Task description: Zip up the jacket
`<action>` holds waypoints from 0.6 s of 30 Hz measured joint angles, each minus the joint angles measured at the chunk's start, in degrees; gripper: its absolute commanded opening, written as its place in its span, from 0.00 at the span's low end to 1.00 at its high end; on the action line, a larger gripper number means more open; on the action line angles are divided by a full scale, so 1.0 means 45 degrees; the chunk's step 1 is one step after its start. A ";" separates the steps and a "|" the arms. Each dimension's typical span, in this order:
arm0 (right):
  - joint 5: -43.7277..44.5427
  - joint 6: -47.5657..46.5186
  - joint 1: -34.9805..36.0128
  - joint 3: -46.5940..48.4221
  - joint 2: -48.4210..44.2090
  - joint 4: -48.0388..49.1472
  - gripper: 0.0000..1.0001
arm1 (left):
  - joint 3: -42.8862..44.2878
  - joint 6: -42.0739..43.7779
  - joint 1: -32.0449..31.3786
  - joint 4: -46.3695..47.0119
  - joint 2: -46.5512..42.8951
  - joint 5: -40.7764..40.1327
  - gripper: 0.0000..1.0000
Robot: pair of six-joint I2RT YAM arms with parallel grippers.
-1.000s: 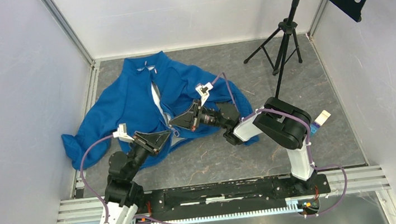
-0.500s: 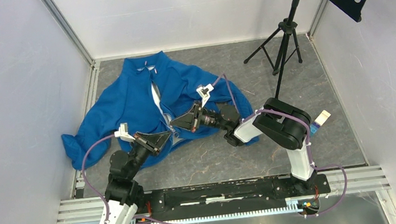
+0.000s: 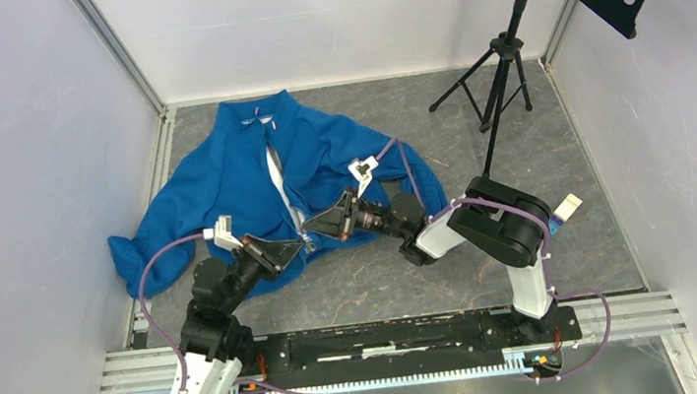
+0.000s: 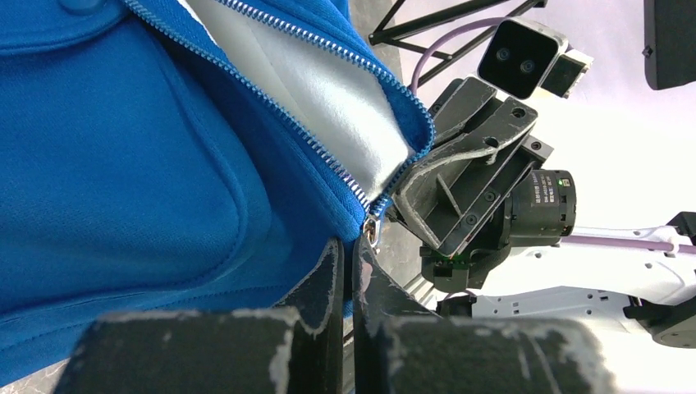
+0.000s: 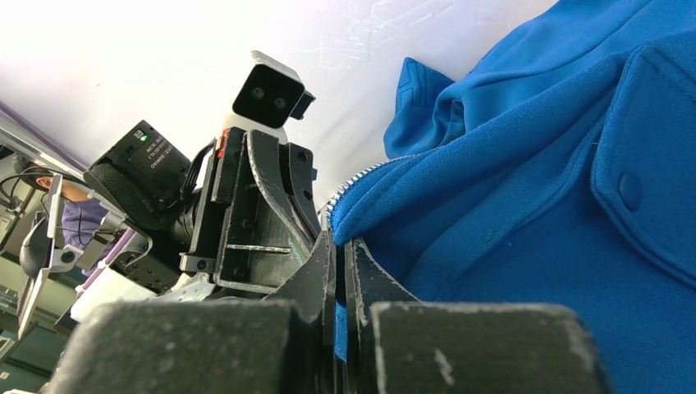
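Find the jacket (image 3: 223, 177) toward the tabletop's (image 3: 383, 272) far-left corner, collar far, hem near, zip (image 4: 246, 100) open along that line, slider (image 4: 373, 230) at the hem end. Note the left gripper (image 4: 348, 250) pinched shut just below the slider (apparently on hem cloth) and the right gripper (image 5: 337, 246) clamped on the facing front edge. Expect travel toward the collar.

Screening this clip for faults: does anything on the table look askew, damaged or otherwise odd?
The jacket lies crooked and rumpled, one sleeve bunched out to the left, its front gaping with pale lining showing. The left pincer and right pincer grip its bottom corners. Nothing looks spilled or broken.
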 measured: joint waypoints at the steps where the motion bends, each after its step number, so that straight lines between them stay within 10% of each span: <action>1: 0.0000 0.0005 0.0019 0.0000 0.0000 -0.0024 0.00 | 0.0000 0.0058 0.0000 -0.0039 -0.0005 0.0019 0.02; 14: -0.0316 -0.2327 -0.0374 -0.0282 -0.2234 -0.4571 0.82 | -0.0151 -0.0267 0.0000 -0.1559 0.0568 0.0656 0.02; 18: -0.0622 -0.4308 -0.0651 -0.0379 -0.3541 -0.7961 0.85 | -0.0151 -0.0500 0.0000 -0.1948 0.1020 0.0763 0.02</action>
